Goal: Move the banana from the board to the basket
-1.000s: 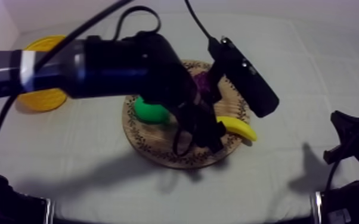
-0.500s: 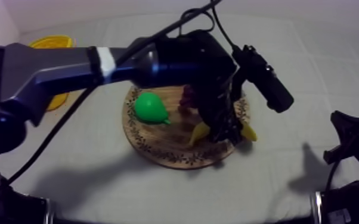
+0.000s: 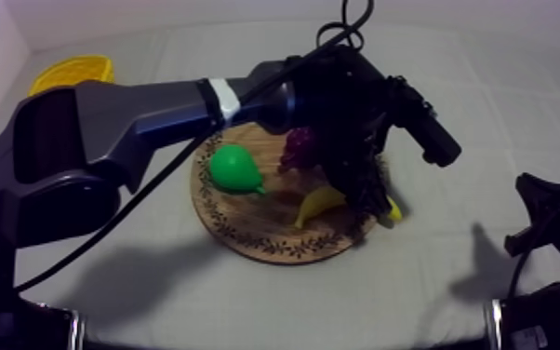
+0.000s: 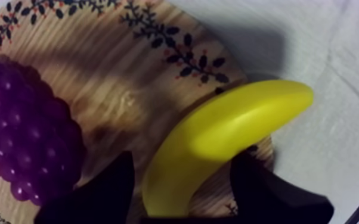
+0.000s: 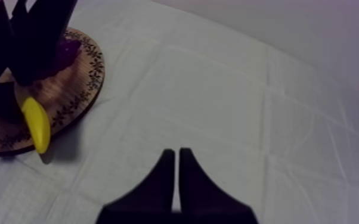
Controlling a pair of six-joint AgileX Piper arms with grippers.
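Grey-white worktop [image 3: 488,121]: my left gripper [image 4: 185,158], fingers unclenched, straddles the yellow toy banana [image 4: 229,122] on the round patterned wooden board [image 4: 128,89]. Next, I judge: clench, lift, cross to the yellow basket [image 3: 70,70]. Meanwhile my right gripper [image 5: 176,154] idles, clenched empty.

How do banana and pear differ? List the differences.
The banana is yellow, long and curved; the pear is green and rounded. The banana lies between the left gripper's fingers, its tip past the board's rim; the pear lies free, inside the rim. Both rest on the board.
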